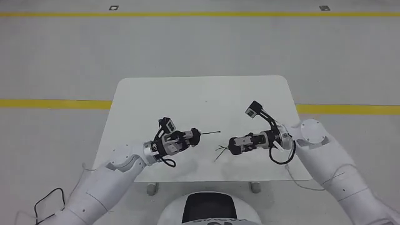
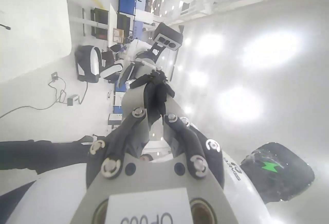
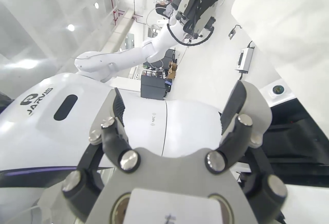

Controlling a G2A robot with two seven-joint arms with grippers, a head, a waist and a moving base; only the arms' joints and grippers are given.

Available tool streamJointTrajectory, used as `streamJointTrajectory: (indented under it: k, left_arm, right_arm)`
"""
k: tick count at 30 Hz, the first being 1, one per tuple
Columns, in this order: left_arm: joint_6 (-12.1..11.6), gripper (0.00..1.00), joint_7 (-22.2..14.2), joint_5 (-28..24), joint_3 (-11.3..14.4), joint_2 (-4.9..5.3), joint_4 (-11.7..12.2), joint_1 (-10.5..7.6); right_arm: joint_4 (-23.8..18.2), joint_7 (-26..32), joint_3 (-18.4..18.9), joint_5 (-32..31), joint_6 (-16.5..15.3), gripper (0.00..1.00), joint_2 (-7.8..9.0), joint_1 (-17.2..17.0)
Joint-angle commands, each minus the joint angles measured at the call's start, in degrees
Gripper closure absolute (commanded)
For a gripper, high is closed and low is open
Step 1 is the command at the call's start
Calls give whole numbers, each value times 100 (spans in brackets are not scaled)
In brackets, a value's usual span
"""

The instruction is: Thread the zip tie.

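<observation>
A thin black zip tie (image 1: 209,134) sticks out from my left gripper (image 1: 195,136) toward the right, held above the front part of the white table (image 1: 187,97). In the left wrist view that gripper (image 2: 157,86) has its fingers (image 2: 151,106) pressed together. My right gripper (image 1: 230,145) hangs a short way to the right, facing the left one, apart from the tie's tip. In the right wrist view it (image 3: 177,101) is open with nothing between its pads (image 3: 232,104); the left gripper (image 3: 191,14) shows farther off.
A few more thin black zip ties (image 1: 220,152) lie loose on the table just below the gap between the grippers. The table's back half is bare. Yellow floor lines (image 1: 56,104) run behind and beside the table.
</observation>
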Motion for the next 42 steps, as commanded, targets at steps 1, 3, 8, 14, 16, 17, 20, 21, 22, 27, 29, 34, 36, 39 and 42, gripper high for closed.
streamJointTrajectory:
  k: [1,3,8,14,16,17,20,21,22,27,29,34,36,39,42]
  left_arm:
    - [56,100,7,-159,35,-22,48,24]
    - [7,100,-4,-173,36,-35,83,3]
    - [-55,100,5,-122,31,-37,102,-5]
    - [55,100,-47,48,64,-39,38,8]
    - [64,100,-135,63,41,-31,56,21]
    - [78,100,-170,85,33,-27,64,29]
    - [96,100,-245,102,25,-25,74,40]
    - [115,100,-279,76,24,-26,82,42]
    - [121,100,-287,70,26,-28,92,42]
    - [216,100,-276,80,85,-52,119,16]
    - [242,100,-284,70,100,-60,128,3]
    - [268,100,-327,46,124,-79,156,-25]
    - [268,100,-336,48,132,-85,167,-34]
    - [270,100,-344,55,141,-94,179,-46]
    - [267,100,-354,46,142,-102,176,-55]
  right_arm:
    - [65,97,-40,194,0,0,-28,51]
    - [108,97,-52,269,0,0,-36,67]
    - [108,97,-52,269,0,0,-36,67]
    - [256,97,-92,462,68,0,-57,75]
    - [342,97,-167,572,60,0,-58,119]
    - [398,97,-221,630,46,0,-53,162]
    - [543,97,-348,730,0,8,-35,257]
    - [590,97,-422,791,0,24,-29,301]
    - [624,97,-479,841,0,35,-25,336]
    - [835,97,-763,1005,0,56,-10,548]
    - [893,97,-856,1062,0,57,-11,611]
    - [1036,97,-1074,1184,0,64,-12,764]
    - [1088,97,-1148,1225,0,64,-14,811]
    - [1182,97,-1270,1296,0,67,-20,893]
    - [1267,97,-1387,1354,0,67,-29,971]
